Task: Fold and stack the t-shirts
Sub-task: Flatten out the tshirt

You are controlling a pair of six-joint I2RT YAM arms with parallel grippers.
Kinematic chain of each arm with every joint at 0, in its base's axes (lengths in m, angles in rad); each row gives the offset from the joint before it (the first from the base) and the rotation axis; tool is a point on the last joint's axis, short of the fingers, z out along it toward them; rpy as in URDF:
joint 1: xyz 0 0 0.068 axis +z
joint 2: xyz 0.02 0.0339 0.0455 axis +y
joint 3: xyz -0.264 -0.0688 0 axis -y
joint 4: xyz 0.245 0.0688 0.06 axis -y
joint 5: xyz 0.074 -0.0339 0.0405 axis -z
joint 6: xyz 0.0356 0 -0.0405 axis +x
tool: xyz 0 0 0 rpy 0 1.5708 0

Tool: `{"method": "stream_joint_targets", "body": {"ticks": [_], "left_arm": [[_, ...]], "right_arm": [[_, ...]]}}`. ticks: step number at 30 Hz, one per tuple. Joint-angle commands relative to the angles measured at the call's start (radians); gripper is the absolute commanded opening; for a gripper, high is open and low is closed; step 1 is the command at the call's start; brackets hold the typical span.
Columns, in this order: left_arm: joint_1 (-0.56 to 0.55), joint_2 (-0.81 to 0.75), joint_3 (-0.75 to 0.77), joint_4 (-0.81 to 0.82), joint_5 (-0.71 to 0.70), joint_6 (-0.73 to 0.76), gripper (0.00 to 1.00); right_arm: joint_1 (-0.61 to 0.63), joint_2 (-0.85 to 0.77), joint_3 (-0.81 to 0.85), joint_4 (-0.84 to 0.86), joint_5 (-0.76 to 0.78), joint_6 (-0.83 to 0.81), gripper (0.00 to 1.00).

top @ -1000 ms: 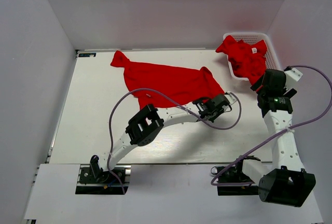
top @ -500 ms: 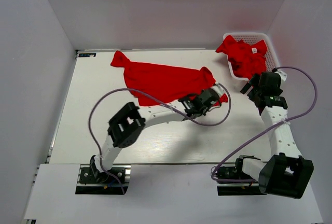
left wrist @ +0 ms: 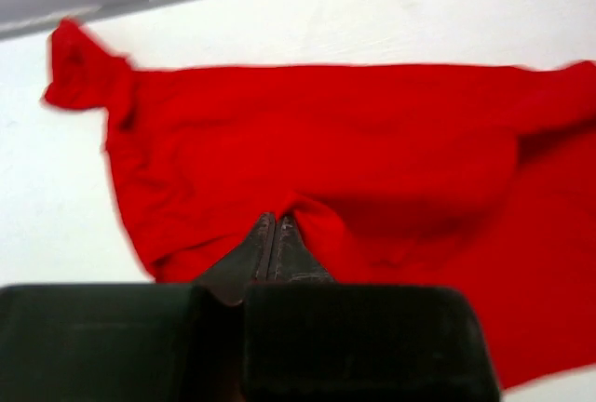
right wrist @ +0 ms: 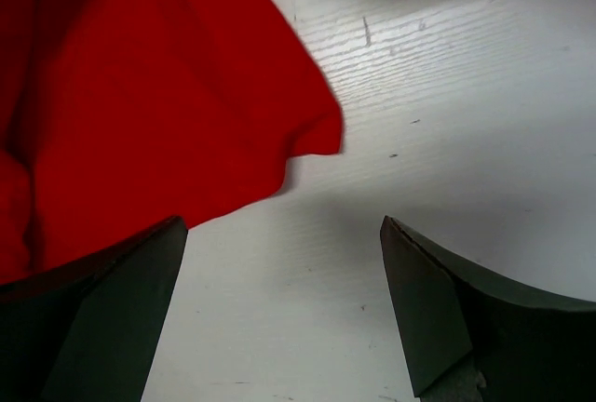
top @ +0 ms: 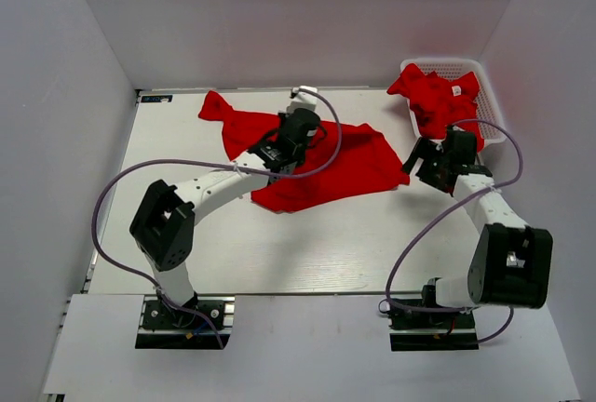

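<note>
One red t-shirt [top: 346, 155] lies spread on the white table, a sleeve [top: 214, 105] pointing to the back left. My left gripper [top: 284, 141] is over the shirt's middle, shut on a pinch of its fabric. In the left wrist view the closed fingertips [left wrist: 273, 219] bite into a fold of the t-shirt [left wrist: 354, 141]. My right gripper [top: 416, 155] hovers low just right of the shirt's right corner [top: 399, 165], open with only bare table between its fingers. In the right wrist view that gripper [right wrist: 279, 225] sits a little short of the corner of the t-shirt [right wrist: 317, 137]. More red t-shirts [top: 440, 102] are heaped in the basket.
A white lattice basket [top: 488, 95] stands at the back right corner, red cloth hanging over its near-left rim. Grey walls close in the table on three sides. Purple cables loop from both arms over the front half of the table.
The left gripper closed on the shirt near its right front corner and carried the fabric left and back across the shirt. The right gripper came away from the basket toward the shirt's right corner, still open.
</note>
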Motion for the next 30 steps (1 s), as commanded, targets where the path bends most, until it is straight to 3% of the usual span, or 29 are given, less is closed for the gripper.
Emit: {"method": "stream_joint_targets", "body": {"ticks": [1, 11, 22, 24, 27, 28, 30], "left_arm": [[0.051, -0.081, -0.035, -0.01, -0.016, -0.034, 0.0], [0.163, -0.122, -0.101, -0.021, 0.064, -0.055, 0.0], [0.215, -0.15, -0.139, -0.011, 0.122, -0.055, 0.0], [0.226, -0.15, -0.139, -0.002, 0.122, -0.055, 0.0], [0.235, -0.15, -0.139, -0.002, 0.131, -0.055, 0.0], [0.235, -0.15, -0.139, -0.002, 0.131, -0.055, 0.0], [0.244, -0.15, -0.13, -0.002, 0.131, -0.055, 0.0]], "right_arm": [[0.034, 0.068, 0.026, 0.067, 0.006, -0.017, 0.9], [0.123, 0.289, 0.148, 0.06, 0.153, -0.001, 0.9], [0.157, 0.416, 0.208, 0.077, 0.269, 0.063, 0.9], [0.157, 0.44, 0.211, 0.08, 0.27, 0.062, 0.86], [0.162, 0.449, 0.214, 0.084, 0.269, 0.055, 0.55], [0.162, 0.447, 0.211, 0.098, 0.27, 0.055, 0.33], [0.163, 0.43, 0.202, 0.113, 0.273, 0.048, 0.14]]}}
